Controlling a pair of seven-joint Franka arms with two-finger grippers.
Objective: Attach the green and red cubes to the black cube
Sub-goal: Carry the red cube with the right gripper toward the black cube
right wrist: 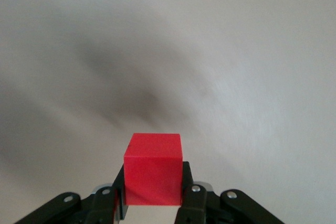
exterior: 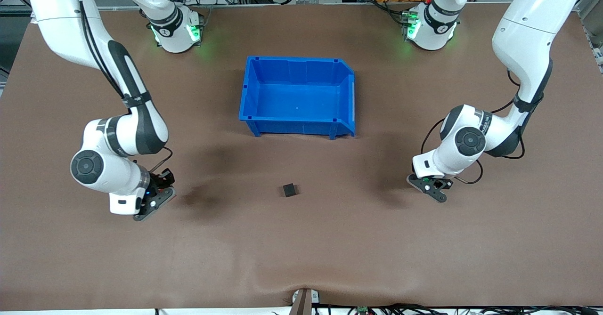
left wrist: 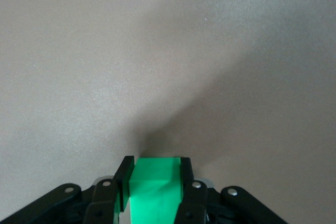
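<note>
Both pick-ups look done: the green cube is clamped in the left hand; the red cube is gripped by the right hand; next, both are to be carried to the black cube.

green cube cut off by left wrist view's edge, both held cubes hidden in front view
</note>
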